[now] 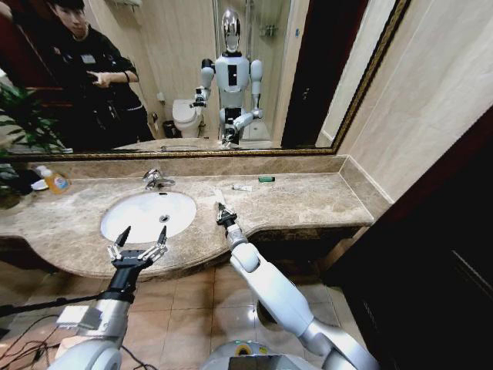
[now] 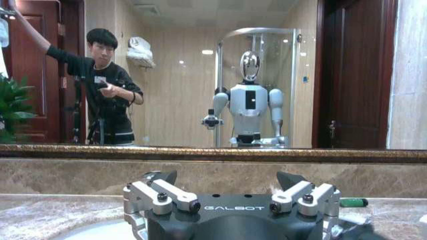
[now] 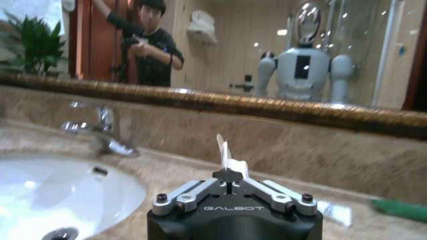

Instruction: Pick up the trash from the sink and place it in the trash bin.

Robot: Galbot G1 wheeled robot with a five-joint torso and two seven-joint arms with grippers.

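Beige veined marble countertop [image 1: 308, 202] runs below a wall mirror [image 1: 254, 69] with a gilt frame, and the white oval sink [image 1: 146, 216] is set into it with a chrome faucet [image 1: 156, 179] behind the basin. Right gripper [image 1: 223, 213] is over the counter just beside the sink's right rim; its fingers are closed on a thin white wrapper [image 3: 224, 152], which stands upright from the fingertips [image 3: 230, 176] in the right wrist view. Left gripper [image 1: 142, 235] hangs over the near edge of the sink, fingers spread wide with nothing between them; the left wrist view shows the same gripper [image 2: 227, 186] with its jaws well apart. Farther back on the counter, near the mirror, lie a small white tube [image 1: 242, 187] and, just to its right, a small green piece [image 1: 266, 179]; the two are near each other but apart. At the counter's far left stands a bottle of orange liquid [image 1: 54, 181].
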